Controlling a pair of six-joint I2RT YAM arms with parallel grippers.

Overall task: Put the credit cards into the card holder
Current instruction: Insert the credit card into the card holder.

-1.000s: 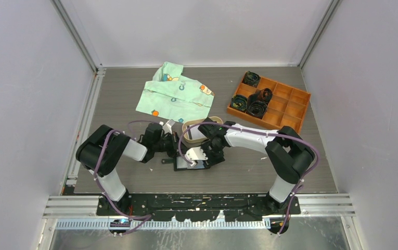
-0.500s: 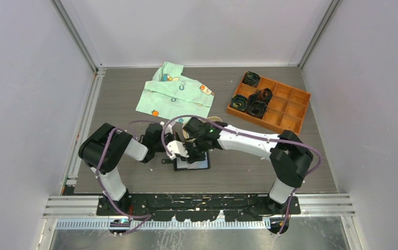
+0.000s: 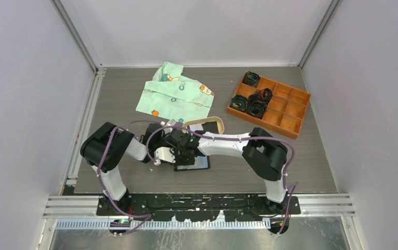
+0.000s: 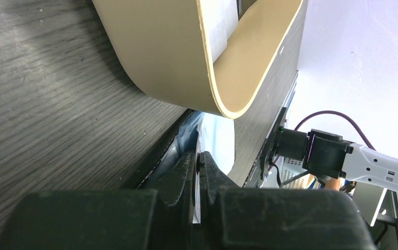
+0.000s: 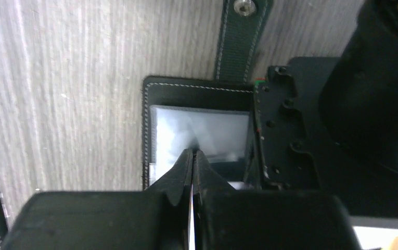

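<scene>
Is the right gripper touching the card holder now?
Cannot tell. The right wrist view shows the shut right gripper over the card holder, but neither contact nor a gap is plain.

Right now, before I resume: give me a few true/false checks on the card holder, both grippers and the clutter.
1. The card holder lies open on the table with a pale card in its pocket. True.
2. The right gripper is wide open. False: it is shut, just above the holder's pocket.
3. The snap tab is fastened. False: it lies stretched out flat on the table.
4. The orange compartment box sits at the table's far right. True.
5. The left gripper is shut, close to the tan tray. True.
</scene>
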